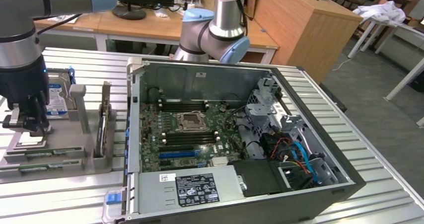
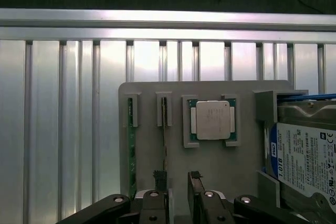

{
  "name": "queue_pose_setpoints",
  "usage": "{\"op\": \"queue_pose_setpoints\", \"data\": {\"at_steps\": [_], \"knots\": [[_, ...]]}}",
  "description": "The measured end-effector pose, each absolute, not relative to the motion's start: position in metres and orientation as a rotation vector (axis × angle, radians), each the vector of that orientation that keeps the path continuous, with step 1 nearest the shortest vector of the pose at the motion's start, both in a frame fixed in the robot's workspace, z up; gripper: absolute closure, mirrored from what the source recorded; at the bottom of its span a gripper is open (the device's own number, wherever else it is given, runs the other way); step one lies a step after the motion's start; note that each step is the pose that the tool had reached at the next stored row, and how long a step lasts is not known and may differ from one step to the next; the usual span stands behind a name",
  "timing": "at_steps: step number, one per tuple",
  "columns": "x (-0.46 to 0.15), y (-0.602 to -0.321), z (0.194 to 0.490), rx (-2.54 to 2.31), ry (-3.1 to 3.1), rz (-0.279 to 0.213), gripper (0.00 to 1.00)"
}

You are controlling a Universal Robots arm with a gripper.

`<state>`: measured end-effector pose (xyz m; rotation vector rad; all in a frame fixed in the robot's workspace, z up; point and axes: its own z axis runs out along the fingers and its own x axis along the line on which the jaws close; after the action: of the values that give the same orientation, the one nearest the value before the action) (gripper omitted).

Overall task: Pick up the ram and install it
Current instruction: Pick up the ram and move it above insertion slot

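Exterior view: the claw (image 1: 30, 128) hangs over a grey fixture tray (image 1: 74, 162) on the slatted bench (image 1: 66, 194), at nine o'clock from the open computer case (image 1: 192, 80). Wrist view: its two fingers (image 2: 195, 182) stand partly open with nothing gripped between them. One fingertip lies over the near end of the ram (image 2: 164, 124), which sits on edge in a tray slot; contact cannot be judged. A second ram stick (image 2: 131, 150) fills the neighbouring slot, while a processor (image 2: 212, 120) and a hard drive (image 2: 304, 156) share the tray.
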<state>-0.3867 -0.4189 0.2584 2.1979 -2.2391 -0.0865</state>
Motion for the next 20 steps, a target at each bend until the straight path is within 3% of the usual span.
{"op": "queue_pose_setpoints", "data": {"at_steps": [20], "knots": [[-0.3868,-0.4202,0.2546,2.198,-2.239,-0.087,0.7]]}}
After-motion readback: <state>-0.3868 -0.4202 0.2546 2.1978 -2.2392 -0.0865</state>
